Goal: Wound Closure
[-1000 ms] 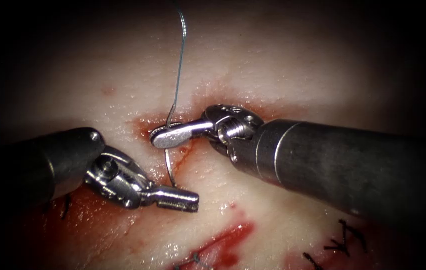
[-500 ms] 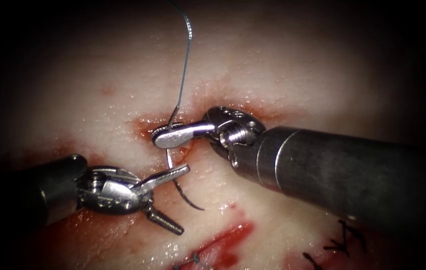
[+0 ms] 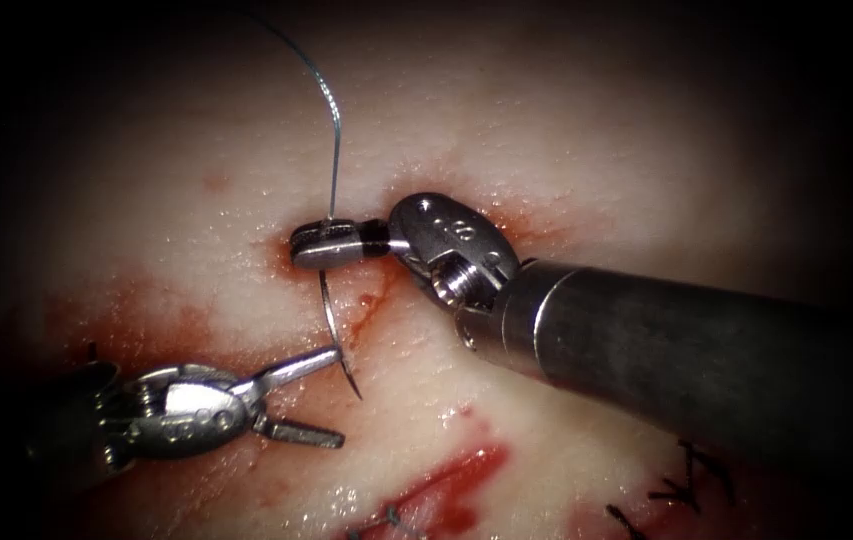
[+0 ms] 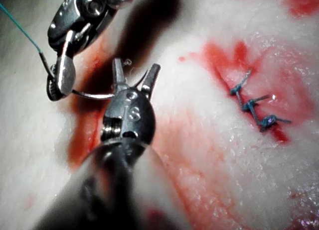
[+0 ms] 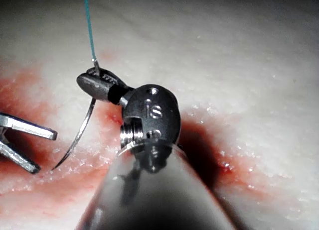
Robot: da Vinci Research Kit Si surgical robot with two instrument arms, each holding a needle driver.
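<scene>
Pale, wet, glistening tissue (image 3: 566, 130) fills the background, soft and faintly pebbled, with red fluid (image 3: 446, 485) pooled in the cut near the needle and dark finished stitches (image 4: 254, 108) set well apart from it. Largest against it is the right tool (image 3: 331, 245), a thick matte shaft ending in a rounded metal wrist; its jaws are closed on the needle (image 3: 334, 325) at the swaged end, just where the blue-green thread (image 3: 331, 130) leaves it and rises away. From that grip the thin steel curve hangs down free above the tissue, not in it as far as I can judge. The left tool (image 3: 311, 400) sits just beside the needle's pointed half, its ridged jaws spread wide, holding nothing, the upper jaw touching or nearly touching the curve. This looks like a hand-over or regrip; closing cleanly needs the jaws squared across the needle's body, clear of the tip.
</scene>
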